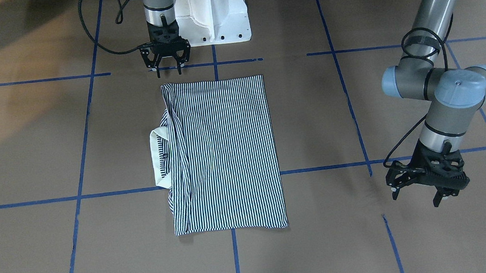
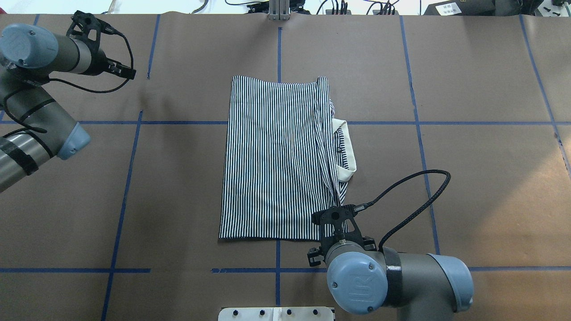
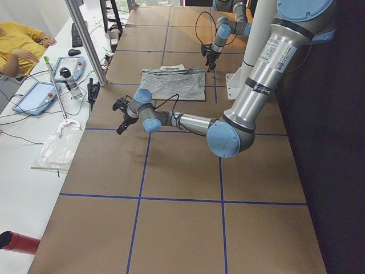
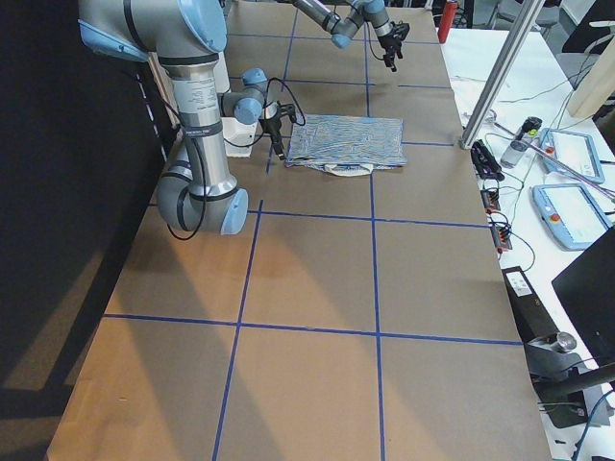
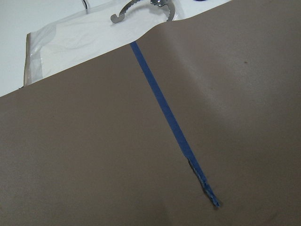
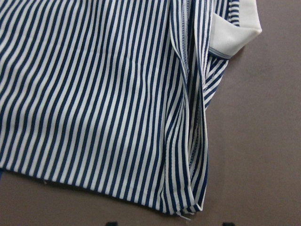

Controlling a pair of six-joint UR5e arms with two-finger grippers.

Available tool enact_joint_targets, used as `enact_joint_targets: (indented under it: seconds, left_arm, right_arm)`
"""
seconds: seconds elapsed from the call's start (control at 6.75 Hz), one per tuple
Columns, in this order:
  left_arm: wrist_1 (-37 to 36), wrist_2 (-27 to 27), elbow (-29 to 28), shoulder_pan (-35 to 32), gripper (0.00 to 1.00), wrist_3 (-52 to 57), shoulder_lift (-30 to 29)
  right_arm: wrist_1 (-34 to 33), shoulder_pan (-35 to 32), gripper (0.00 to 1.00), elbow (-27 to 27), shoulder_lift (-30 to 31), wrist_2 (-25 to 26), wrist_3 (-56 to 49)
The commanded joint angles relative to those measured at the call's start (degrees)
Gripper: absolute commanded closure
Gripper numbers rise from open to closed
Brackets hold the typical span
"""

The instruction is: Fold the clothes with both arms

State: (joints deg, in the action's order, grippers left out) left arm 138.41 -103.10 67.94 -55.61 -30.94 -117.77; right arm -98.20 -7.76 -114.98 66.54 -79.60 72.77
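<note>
Under the left gripper (image 1: pixel 415 199), brown paper (image 5: pixel 94 155) carries a blue tape line (image 5: pixel 164 109) with a frayed end. Ahead of it, past the paper's edge, lie a clear plastic bag (image 5: pixel 70 33) and a metal hook (image 5: pixel 117 17).

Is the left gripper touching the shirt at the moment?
No, the left gripper hangs over the table, apart from the shirt.
</note>
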Motion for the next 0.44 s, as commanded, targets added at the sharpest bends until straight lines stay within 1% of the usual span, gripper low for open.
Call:
enact_joint_targets:
  seconds: [0.0, 0.15, 0.3]
  left_arm:
    - [0.02, 0.00, 0.17, -0.03, 0.00, 0.09, 0.00]
    - [0.02, 0.00, 0.26, 0.06, 0.00, 0.00, 0.00]
    - [0.02, 0.00, 0.26, 0.06, 0.00, 0.00, 0.00]
  right_arm:
    - [-0.06, -5.47, 0.00, 0.54, -2.80, -3.17, -5.33]
    - [0.02, -9.25, 0.00, 3.85, -6.04, -5.02, -6.41]
    - [0.02, -12.86, 0.00, 8.32, -9.99, -7.65, -8.51]
